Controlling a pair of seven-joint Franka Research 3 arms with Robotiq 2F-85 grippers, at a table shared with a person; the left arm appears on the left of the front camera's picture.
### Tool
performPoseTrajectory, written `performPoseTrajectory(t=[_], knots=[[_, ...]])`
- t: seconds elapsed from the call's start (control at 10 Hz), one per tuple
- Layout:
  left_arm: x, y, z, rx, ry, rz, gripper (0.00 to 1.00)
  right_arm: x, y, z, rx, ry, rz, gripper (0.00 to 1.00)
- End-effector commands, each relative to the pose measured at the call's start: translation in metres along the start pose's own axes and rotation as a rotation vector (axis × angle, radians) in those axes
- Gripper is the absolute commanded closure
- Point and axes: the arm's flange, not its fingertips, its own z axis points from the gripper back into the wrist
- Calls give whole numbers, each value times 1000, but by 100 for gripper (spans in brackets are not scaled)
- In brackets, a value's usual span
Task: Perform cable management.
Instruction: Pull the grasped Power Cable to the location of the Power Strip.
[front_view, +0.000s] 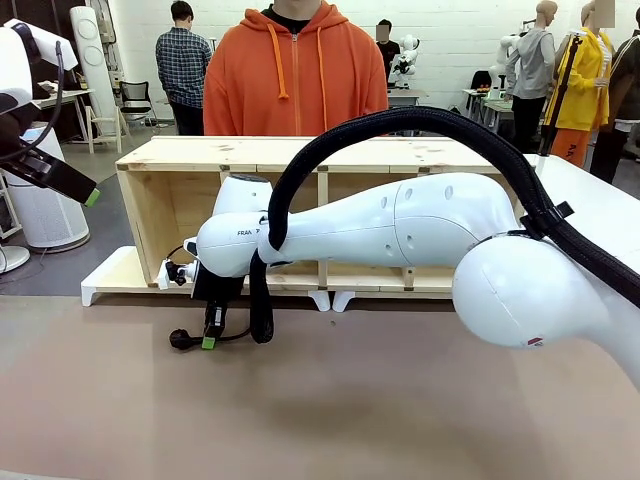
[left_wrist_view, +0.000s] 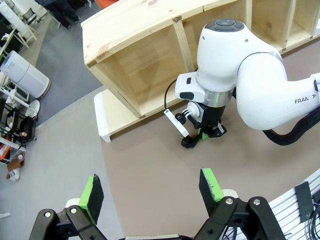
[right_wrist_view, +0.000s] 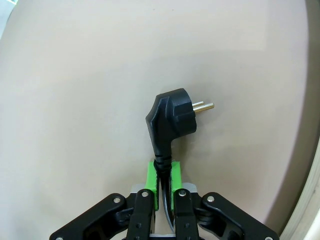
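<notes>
The cable ends in a black plug with two brass pins. The plug lies just above the brown table top. My right gripper is shut on the cable right behind the plug, and the cord runs down between the green pads. From the front, the right gripper points down at the table's left part, with the plug sticking out to its left. My left gripper hangs high above the table, open and holding nothing. From there the right gripper and the plug show below.
A wooden shelf unit lies on its side along the table's far edge, just behind the right gripper. A person in an orange hoodie stands behind it. The right arm and its thick black hose span the table's middle.
</notes>
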Motion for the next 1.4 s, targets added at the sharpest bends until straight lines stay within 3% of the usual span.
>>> performPoseTrajectory(t=[0.0, 0.3, 0.4, 0.5, 0.7, 0.9, 1.1, 1.3], knots=[[1, -1, -1, -2, -4, 7, 0, 0, 0, 0, 0, 0, 0, 87], [1, -1, -1, -2, -4, 7, 0, 19, 37, 20, 38, 56, 133, 87], [1, -1, -1, -2, -4, 7, 0, 15, 48, 33, -159, 86, -72, 87], [1, -1, -1, -2, -4, 7, 0, 15, 60, 38, -216, 138, -140, 87], [1, -1, -1, -2, -4, 7, 0, 19, 79, 43, -257, 151, -224, 87], [1, -1, -1, -2, -4, 7, 0, 15, 90, 54, -430, 132, -636, 87], [1, -1, -1, -2, -4, 7, 0, 13, 104, 56, -485, 142, -748, 87], [1, -1, -1, -2, -4, 7, 0, 13, 121, 62, -501, 121, -759, 87]])
